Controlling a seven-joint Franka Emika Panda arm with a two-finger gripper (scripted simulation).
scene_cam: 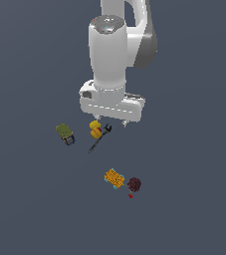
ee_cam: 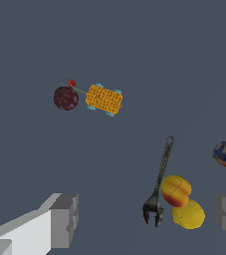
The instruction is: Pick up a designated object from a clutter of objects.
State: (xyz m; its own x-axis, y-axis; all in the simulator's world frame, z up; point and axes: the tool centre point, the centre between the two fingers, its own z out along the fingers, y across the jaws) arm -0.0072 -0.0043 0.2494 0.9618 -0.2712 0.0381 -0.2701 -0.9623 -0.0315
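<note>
The designated fruit (ee_cam: 175, 191) is a rounded yellow-orange ball with a reddish blush, and it touches the plain yellow lump (ee_cam: 188, 214). In the exterior view the fruit (scene_cam: 97, 133) lies just below the lump (scene_cam: 94, 124). A thin black wrench (ee_cam: 160, 184) lies right beside them. My gripper (scene_cam: 110, 121) hangs above this group, open and empty. In the wrist view the gripper (ee_cam: 145, 219) has its fingers (ee_cam: 62, 219) wide apart. The fruit sits between them, nearer one finger.
An orange patterned block (ee_cam: 104, 99) and a dark maroon ball (ee_cam: 65, 97) with a small red speck lie together, apart from the gripper. An olive-green boxy piece (scene_cam: 64, 133) lies toward the exterior view's left of the fruit. The floor is plain dark grey.
</note>
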